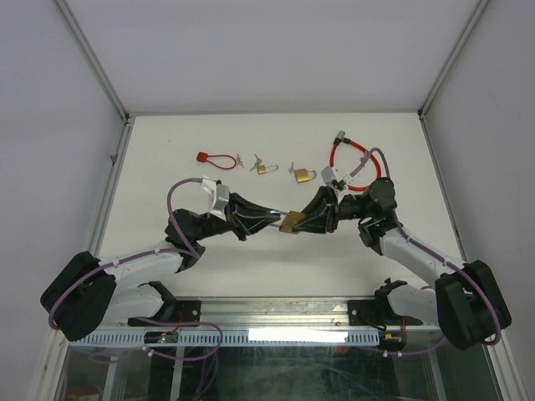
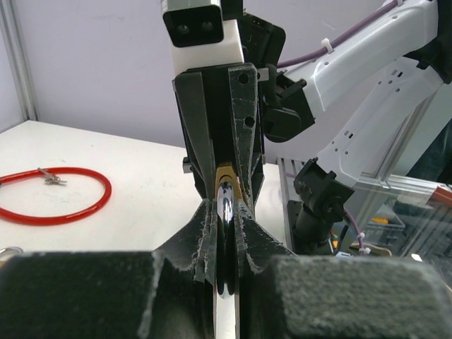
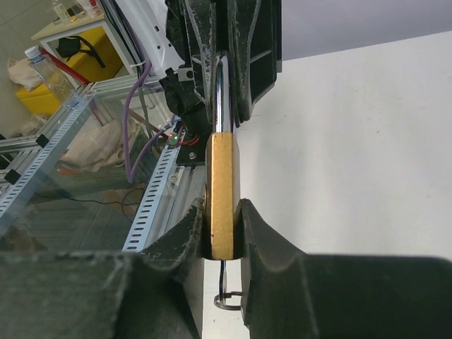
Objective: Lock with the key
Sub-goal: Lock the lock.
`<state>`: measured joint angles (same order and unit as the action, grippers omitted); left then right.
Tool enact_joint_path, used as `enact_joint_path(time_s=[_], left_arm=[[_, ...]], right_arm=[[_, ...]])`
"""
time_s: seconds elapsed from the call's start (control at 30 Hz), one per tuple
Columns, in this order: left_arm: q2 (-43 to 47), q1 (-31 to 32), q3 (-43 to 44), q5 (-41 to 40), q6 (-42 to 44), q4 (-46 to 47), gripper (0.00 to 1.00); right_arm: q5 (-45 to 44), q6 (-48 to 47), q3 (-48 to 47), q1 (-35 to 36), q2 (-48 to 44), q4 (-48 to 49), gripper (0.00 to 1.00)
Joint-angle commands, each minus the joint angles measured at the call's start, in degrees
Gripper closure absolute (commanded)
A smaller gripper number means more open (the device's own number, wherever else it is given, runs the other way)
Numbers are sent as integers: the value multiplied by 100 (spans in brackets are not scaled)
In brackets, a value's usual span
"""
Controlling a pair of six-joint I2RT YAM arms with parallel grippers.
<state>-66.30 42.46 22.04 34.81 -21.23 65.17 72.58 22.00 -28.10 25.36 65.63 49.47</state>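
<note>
A brass padlock (image 1: 292,222) hangs above the table between my two grippers. My left gripper (image 1: 272,219) is shut on its chrome shackle (image 2: 227,208), which stands edge-on between the fingers of the left gripper (image 2: 227,212). My right gripper (image 1: 309,219) is shut on the brass body (image 3: 222,176), with a pad of the right gripper (image 3: 223,222) pressed flat on each side. The key (image 3: 224,279) sticks out of the underside of the body, with its wire ring below. In the right wrist view the shackle (image 3: 219,99) runs up into the left gripper (image 3: 222,67).
Further back on the white table lie a small red loop lock (image 1: 216,159), two small brass padlocks (image 1: 262,168) (image 1: 303,174) with keys, and a red cable lock (image 1: 347,159). The red cable (image 2: 67,191) also shows in the left wrist view. Metal frame rails border the table.
</note>
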Motion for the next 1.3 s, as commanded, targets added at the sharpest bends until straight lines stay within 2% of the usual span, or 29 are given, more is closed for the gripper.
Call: enact_joint_path(time_s=[0.0, 0.13, 0.33, 0.4, 0.47, 0.57, 0.63, 0.67, 0.77, 0.87, 0.97, 1.1, 1.13, 1.27], left_arm=[[-304, 300, 396, -54, -171, 830, 100], [-440, 458, 408, -114, -178, 861, 100], [-571, 574, 263, -192, -235, 1020, 100], [-561, 571, 253, -154, -169, 935, 100], [-495, 566, 423, -95, 149, 420, 100], [-481, 565, 801, 50, 781, -903, 100], [-568, 562, 1013, 247, 1188, -1525, 100], [-621, 566, 1104, 329, 1415, -1853, 100], [-796, 563, 1297, 439, 2119, -2719, 100], [-880, 568, 1357, 393, 2791, -3324, 100], [-908, 565, 1488, 133, 3453, -4069, 100], [-989, 563, 1652, -121, 4104, -4874, 100], [-1005, 564, 1687, -149, 4221, -5015, 100], [-1063, 563, 1789, -209, 4453, -5333, 100]], right_arm=[[-190, 363, -310, 128, -55, 416, 100], [-270, 416, -310, 49, -114, 550, 100], [-219, 1218, -228, -434, -120, 1653, 100], [-124, 1048, -224, -495, -157, 1569, 100], [1, 177, -194, -445, -215, 902, 100], [-81, -1532, -195, -279, -275, -1101, 100], [-81, -1532, -311, -168, -203, -2079, 100], [-277, -3055, -385, -136, -146, -2461, 100], [-537, -3777, -533, -121, 151, -2894, 100], [-591, -4751, -720, -111, 536, -3750, 100], [-822, -5557, -1023, -100, 987, -4694, 76], [-1095, -6196, -1416, -102, 1246, -5750, 58], [-1157, -6348, -1470, -102, 1243, -5908, 50], [-1241, -6837, -1540, -152, 1073, -6395, 41]])
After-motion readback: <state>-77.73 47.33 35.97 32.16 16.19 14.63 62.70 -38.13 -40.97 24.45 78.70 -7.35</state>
